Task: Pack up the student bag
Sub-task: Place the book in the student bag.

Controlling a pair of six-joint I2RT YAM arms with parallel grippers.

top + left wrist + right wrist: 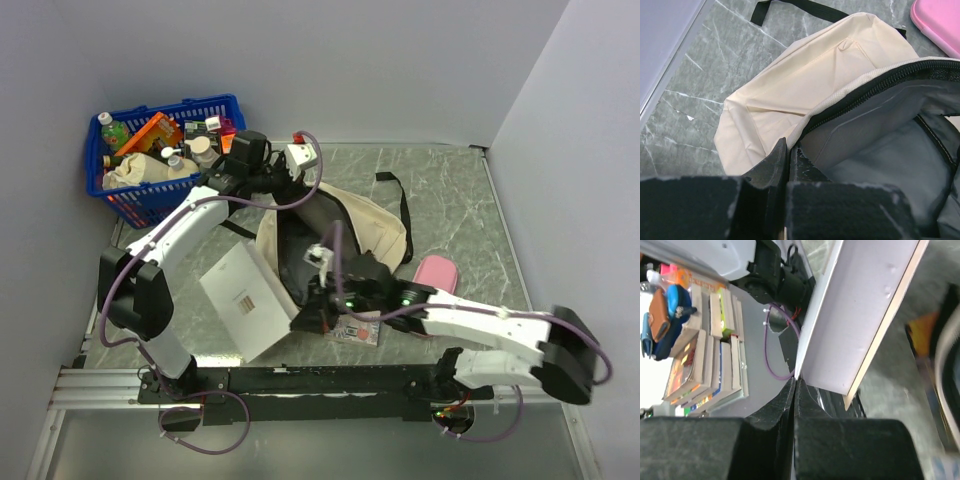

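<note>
Grey marble table [465, 215]: cream student bag [385, 228] lies in middle, mouth open. Left gripper [789, 151] pinched tight on bag's zip edge. Right gripper [795, 383] pinched tight on white book [240, 297] corner, just beside bag.

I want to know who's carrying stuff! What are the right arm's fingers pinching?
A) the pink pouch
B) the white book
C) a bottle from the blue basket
B: the right fingers are shut on a corner of the white book, next to the bag.
</note>
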